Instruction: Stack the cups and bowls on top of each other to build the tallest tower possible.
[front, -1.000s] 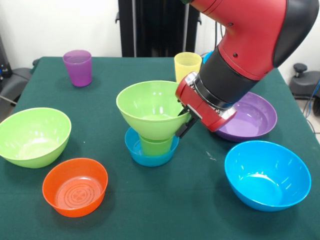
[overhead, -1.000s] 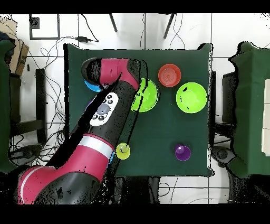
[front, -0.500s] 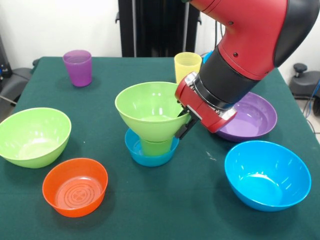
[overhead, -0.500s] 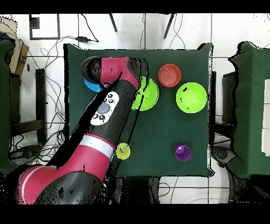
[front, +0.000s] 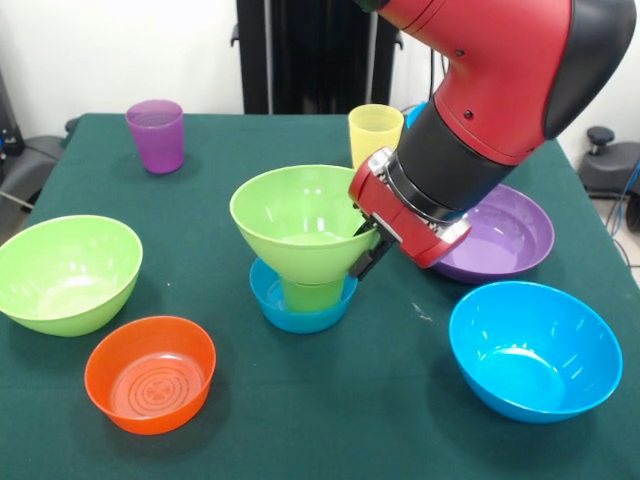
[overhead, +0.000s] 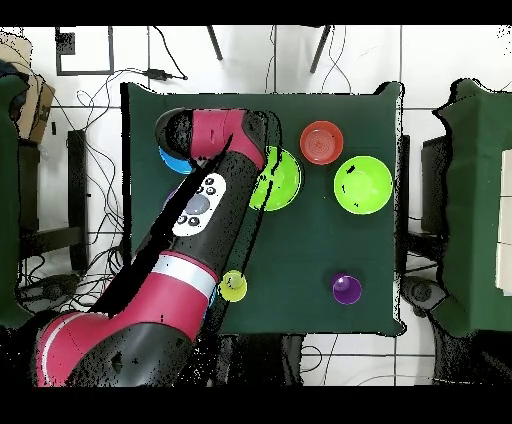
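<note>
A small blue bowl (front: 296, 308) stands mid-table with the green cup (front: 311, 294) in it. A lime green bowl (front: 298, 222) rests on that cup and leans slightly; it also shows in the overhead view (overhead: 279, 180). My gripper (front: 368, 247) is at this bowl's right rim and shut on it, with one black finger (front: 364, 258) outside the wall. The purple cup (front: 156, 135) stands at the far left and the yellow cup (front: 374, 132) behind the stack. The arm hides the gripper in the overhead view.
A second lime green bowl (front: 67, 272) and the small orange bowl (front: 150, 373) sit at the left. A blue bowl (front: 530, 350) is at the near right, with the wide purple bowl (front: 505, 238) behind it, partly under the arm. The table (front: 400, 430) is dark green.
The green bowl on the cup is still in the same place with the gripper at its rim. Nothing else has moved either.
</note>
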